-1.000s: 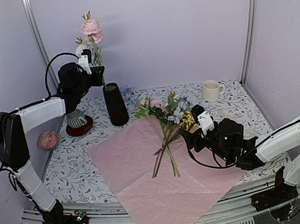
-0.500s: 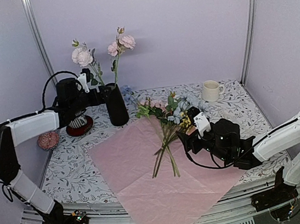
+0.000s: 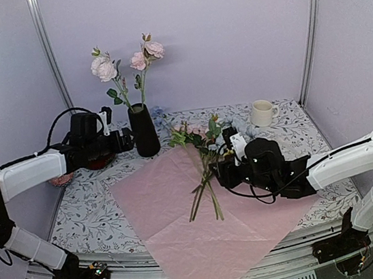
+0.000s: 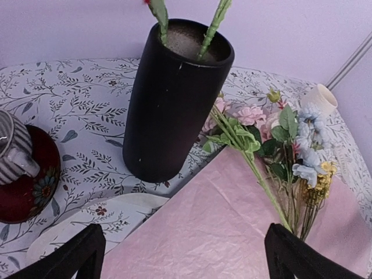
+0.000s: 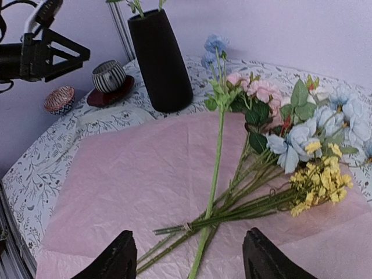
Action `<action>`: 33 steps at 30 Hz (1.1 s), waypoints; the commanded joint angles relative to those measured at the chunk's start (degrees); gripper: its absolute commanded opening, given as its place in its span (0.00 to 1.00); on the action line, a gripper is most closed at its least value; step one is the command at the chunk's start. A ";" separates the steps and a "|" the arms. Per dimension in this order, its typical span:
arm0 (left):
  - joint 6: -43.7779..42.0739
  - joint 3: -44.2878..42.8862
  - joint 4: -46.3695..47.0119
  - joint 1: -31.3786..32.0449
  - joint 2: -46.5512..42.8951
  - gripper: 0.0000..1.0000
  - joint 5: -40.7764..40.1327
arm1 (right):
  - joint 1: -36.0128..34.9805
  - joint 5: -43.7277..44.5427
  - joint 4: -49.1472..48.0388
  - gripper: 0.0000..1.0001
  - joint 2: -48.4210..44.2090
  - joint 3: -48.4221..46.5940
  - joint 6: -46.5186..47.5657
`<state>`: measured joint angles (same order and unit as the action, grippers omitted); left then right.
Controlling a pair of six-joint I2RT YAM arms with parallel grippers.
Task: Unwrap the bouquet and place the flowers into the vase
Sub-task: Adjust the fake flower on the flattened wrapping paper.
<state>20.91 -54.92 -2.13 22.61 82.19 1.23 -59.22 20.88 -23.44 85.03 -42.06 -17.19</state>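
Observation:
The tall black vase (image 3: 145, 130) stands at the back left with two pink rose stems (image 3: 141, 68) upright in it. My left gripper (image 3: 127, 140) hangs open just left of the vase, touching nothing; in the left wrist view the vase (image 4: 174, 99) is straight ahead of that gripper (image 4: 186, 258). The remaining flowers (image 3: 206, 154) lie loose on the spread pink wrapping paper (image 3: 184, 229), blooms toward the back. My right gripper (image 3: 220, 171) is open just right of the stems; in its wrist view the crossed green stems (image 5: 232, 215) lie between its fingers (image 5: 192, 261).
A white mug (image 3: 261, 112) stands at the back right. A striped grey cup (image 5: 109, 75) on a red saucer and a small patterned bowl (image 5: 59, 99) sit left of the vase. Metal posts (image 3: 48, 54) rise at the back corners.
My left gripper released the rose stems into the vase, opened wide and dropped down and back to the left. My right gripper slid left over the stems and narrowed slightly.

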 commanded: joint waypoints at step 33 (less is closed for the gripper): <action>-1.31 27.93 37.63 10.41 -11.80 0.87 13.14 | 5.70 -4.65 37.39 0.57 23.94 -26.75 -45.18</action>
<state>20.01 -27.64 33.95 32.16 71.68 14.50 -55.29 14.94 13.39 106.91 -67.24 -55.81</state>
